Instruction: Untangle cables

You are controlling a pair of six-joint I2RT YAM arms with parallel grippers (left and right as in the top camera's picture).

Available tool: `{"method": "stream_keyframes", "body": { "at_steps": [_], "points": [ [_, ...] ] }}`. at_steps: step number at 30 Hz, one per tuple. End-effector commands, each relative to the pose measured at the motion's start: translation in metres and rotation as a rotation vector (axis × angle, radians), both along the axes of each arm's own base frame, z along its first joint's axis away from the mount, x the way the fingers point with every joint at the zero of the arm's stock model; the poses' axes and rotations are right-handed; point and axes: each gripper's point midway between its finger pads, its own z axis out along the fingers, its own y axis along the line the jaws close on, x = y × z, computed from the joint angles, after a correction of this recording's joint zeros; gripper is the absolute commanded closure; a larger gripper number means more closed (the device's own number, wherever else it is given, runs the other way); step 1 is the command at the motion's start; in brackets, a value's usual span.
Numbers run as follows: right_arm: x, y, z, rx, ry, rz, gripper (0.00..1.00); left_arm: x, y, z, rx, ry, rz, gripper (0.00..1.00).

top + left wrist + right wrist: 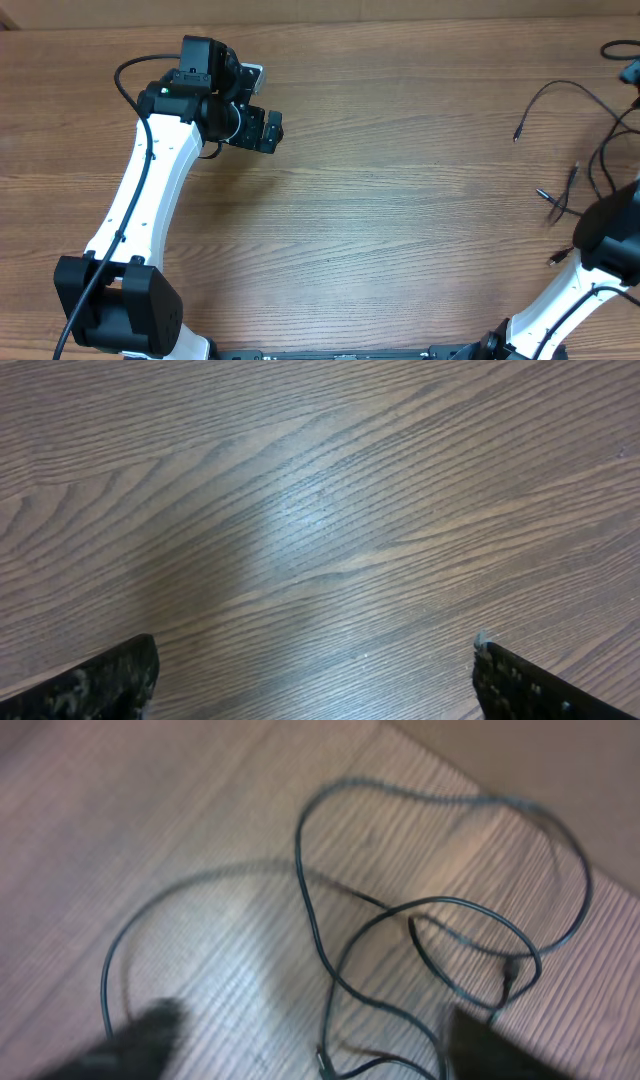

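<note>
Right gripper (315, 1042) blurred, jaws apart — cables (450, 902) partly cut off

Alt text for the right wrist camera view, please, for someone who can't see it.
Thin black cables lie in loose overlapping loops on a wooden table. The right tool hangs above them, open, its fingers blurred at the bottom edge.

Cables (575, 172) are lying loose on the table (400, 230) at 3 o'clock. Right gripper (310, 1030) is hanging above them at 4 o'clock. Left gripper (268, 100) is hovering at 10 o'clock, well apart.
</note>
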Motion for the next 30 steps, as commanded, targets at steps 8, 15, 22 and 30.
{"method": "stream_keyframes", "body": {
  "at_steps": [8,15,22,30],
  "points": [
    [-0.002,0.039,0.042,0.107,-0.093,0.147,0.00,-0.001,0.002,0.008,-0.007,-0.016,0.019,0.00],
    [-0.004,0.160,0.142,0.092,-0.266,0.503,0.00,-0.001,0.002,0.008,-0.007,-0.016,0.019,0.00],
    [-0.041,0.291,0.139,0.182,-0.134,0.744,0.00,-0.001,0.001,0.008,-0.007,-0.016,0.018,0.00],
    [-0.070,0.330,0.103,0.166,0.060,0.760,0.00,-0.001,0.001,0.008,-0.007,-0.016,0.018,0.00]
  ]
}}
